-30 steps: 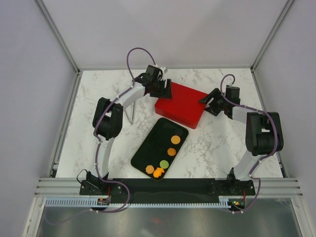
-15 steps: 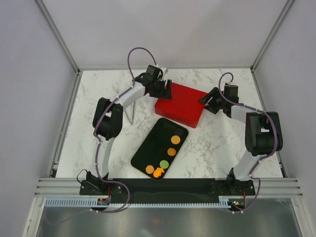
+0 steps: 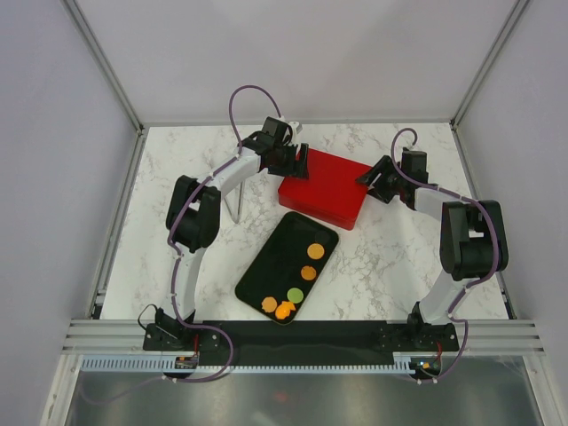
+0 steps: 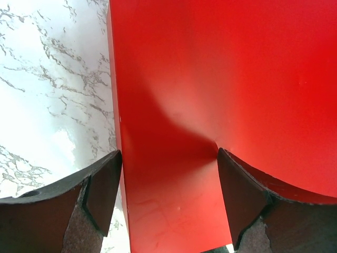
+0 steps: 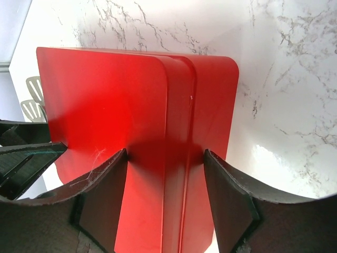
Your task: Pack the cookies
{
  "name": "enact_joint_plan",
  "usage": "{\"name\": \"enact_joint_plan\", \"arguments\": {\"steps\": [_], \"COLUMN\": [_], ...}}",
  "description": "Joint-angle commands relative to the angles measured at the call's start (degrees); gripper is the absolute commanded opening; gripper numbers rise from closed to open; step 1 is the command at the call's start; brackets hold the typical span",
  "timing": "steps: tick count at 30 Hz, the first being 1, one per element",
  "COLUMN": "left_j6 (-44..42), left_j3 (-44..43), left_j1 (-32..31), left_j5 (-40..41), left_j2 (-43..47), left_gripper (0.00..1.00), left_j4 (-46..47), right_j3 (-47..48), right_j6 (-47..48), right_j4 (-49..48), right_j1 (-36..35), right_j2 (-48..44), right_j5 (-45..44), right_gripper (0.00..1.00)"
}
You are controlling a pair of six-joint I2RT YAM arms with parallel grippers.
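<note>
Top external, left pincer and right pincer both spread over opposite ends of red box, mid bench, cookies on black tray towards front edge

Small flat cookies lie on a black tray. Most are orange, one green. Several bunch at its near end.

No legible text or labels anywhere.

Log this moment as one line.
red box: closed | left end effector: open, left end | right end effector: open, right end | cookies: on black tray
</note>
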State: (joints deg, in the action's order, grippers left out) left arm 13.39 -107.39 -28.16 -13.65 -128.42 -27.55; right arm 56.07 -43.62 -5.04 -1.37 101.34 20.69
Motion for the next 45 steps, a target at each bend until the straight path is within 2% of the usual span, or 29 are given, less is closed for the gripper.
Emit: {"name": "enact_joint_plan", "arguments": {"steps": [1, 3, 9, 19, 22, 23, 31, 34, 37, 38, 40, 41, 43, 45], "left_j6": [-0.5, -0.7, -1.3, -0.6, -0.4, -0.3, 0.9, 0.4, 0.0, 0.0, -0.2, -0.3, -0.6, -0.8], "left_j3": [0.6, 1.0, 1.7, 3.6, 3.7, 3.6, 2.3, 0.5, -1.1, -1.1, -1.2, -1.1, -1.2, -1.7], "left_j1": [-2.1, -2.2, -2.7, -3.6, -3.8, -4.0, -4.0, -4.0, -4.0, -4.0, -4.0, -4.0, -3.9, -3.9], "left_j5": [-5.0, -4.9, -4.0, -0.5, 0.0, 0.4, 1.5, 3.2, 4.0, 4.2, 4.9, 5.2, 6.4, 7.1], "left_j2": [3.8, 3.8, 3.3, 1.7, 1.4, 1.3, 0.5, -0.2, -1.0, -1.0, -1.0, -1.0, -1.1, -1.5], "left_gripper": [0.80, 0.80, 0.80, 0.79, 0.79, 0.79, 0.79, 0.79, 0.79, 0.79, 0.79, 0.79, 0.79, 0.79], "left_j4": [1.3, 1.2, 0.4, -0.7, -1.1, -1.1, -2.7, -4.1, -5.7, -6.0, -6.5, -6.5, -7.5, -8.6], "right_j3": [1.4, 1.8, 2.7, 2.2, 1.4, 0.9, -1.4, -3.0, -2.6, -2.1, -1.3, -0.9, -0.3, 0.2], "right_j6": [1.2, 1.3, 1.8, 1.9, 2.0, 2.0, 1.2, 0.7, 2.1, 2.8, 3.4, 3.4, 2.9, 2.7], "right_j4": [-0.5, -0.7, -0.3, -1.6, -2.2, -2.3, -5.1, -5.9, -3.2, -2.5, -0.2, 0.0, 0.4, 0.7], "right_j1": [-1.6, -1.9, -3.0, -4.7, -4.7, -4.7, -4.6, -5.3, -5.9, -5.9, -5.9, -5.8, -5.8, -5.8], "right_j2": [1.1, 1.4, 2.5, 6.1, 6.5, 6.5, 7.1, 5.0, 3.6, 3.3, 3.0, 3.1, 3.2, 3.0], "right_j5": [2.5, 3.0, 3.0, 3.0, 2.9, 3.0, 4.7, 5.0, 3.5, 3.0, 1.5, 1.4, 1.4, 0.8], "right_gripper": [0.66, 0.62, 0.59, 0.39, 0.36, 0.31, 0.24, 0.27, 0.34, 0.44, 0.51, 0.59, 0.68, 0.70]}}
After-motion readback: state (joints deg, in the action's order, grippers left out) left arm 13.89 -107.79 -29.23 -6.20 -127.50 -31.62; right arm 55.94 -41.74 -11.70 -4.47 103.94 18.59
